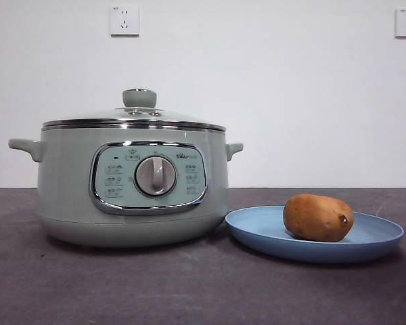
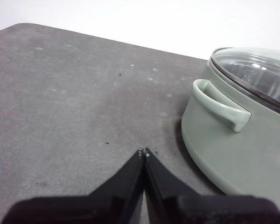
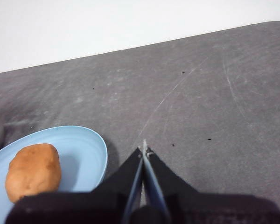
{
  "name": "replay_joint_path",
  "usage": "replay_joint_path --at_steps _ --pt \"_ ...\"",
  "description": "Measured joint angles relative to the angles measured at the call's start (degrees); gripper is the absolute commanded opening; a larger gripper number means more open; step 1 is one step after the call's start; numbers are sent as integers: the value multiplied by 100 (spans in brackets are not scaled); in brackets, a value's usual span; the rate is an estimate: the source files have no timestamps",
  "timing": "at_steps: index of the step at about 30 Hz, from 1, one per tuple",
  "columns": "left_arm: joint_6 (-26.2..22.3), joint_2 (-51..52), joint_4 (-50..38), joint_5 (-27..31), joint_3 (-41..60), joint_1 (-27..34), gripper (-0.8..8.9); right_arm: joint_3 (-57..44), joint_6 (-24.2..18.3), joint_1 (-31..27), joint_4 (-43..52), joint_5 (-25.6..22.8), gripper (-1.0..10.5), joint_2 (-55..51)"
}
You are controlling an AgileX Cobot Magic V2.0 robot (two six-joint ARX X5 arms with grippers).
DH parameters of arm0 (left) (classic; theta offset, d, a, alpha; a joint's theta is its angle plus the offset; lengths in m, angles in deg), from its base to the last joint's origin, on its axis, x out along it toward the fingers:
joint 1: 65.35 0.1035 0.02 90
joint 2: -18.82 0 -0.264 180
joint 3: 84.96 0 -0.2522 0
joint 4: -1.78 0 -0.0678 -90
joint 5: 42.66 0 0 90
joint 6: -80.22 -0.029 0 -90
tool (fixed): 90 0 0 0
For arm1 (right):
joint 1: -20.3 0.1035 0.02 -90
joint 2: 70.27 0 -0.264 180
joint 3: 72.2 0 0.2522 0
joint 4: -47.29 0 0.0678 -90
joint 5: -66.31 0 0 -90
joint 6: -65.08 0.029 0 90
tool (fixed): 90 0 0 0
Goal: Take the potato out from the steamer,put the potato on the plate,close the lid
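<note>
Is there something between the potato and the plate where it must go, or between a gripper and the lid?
Nothing visible. The potato already lies on the plate, and the lid sits closed on the steamer. Both the left gripper and right gripper are shut over bare table.
</note>
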Motion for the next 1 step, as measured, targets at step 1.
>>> replay_joint_path --at_steps 1 --pt "0 0 0 0 0 0 -3 0 0 0 -2 -2 2 0"
